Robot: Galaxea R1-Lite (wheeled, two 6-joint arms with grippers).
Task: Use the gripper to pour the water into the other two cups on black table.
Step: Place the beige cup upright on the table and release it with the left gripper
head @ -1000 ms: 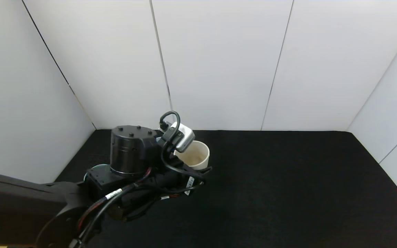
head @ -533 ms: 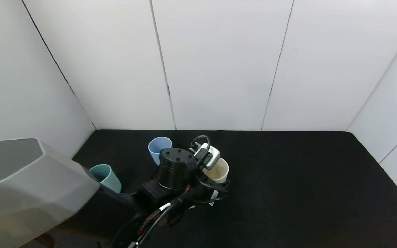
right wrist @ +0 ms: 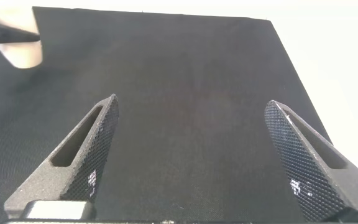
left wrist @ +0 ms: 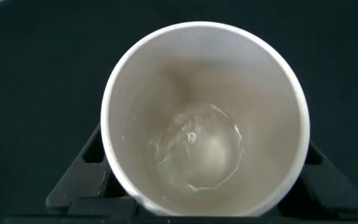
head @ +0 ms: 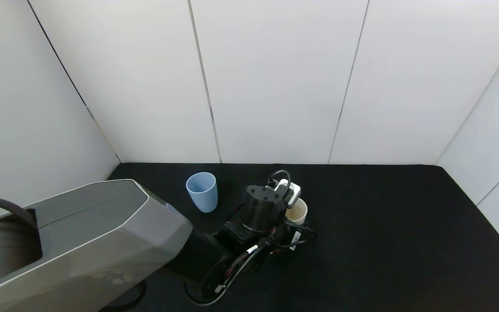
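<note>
My left gripper (head: 293, 219) is shut on the beige cream cup (head: 296, 211), which it holds upright at the middle of the black table (head: 383, 234). In the left wrist view the gripper (left wrist: 205, 183) has a black finger on each side of the cup (left wrist: 135, 74), and a little clear water (left wrist: 197, 146) lies in its bottom. The light blue cup (head: 202, 190) stands to the left of it, apart. The teal-green cup is hidden behind my left arm's grey shell (head: 85, 242). My right gripper (right wrist: 197, 155) is open and empty above bare black cloth.
White wall panels (head: 275, 82) border the table at the back and both sides. In the right wrist view the cream cup (right wrist: 27, 55) shows far off at the upper left. Bare cloth lies to the right of the cream cup.
My left arm has moved right and farther out with the cream cup. The light blue cup came into view. The grey arm shell now covers the teal-green cup.
</note>
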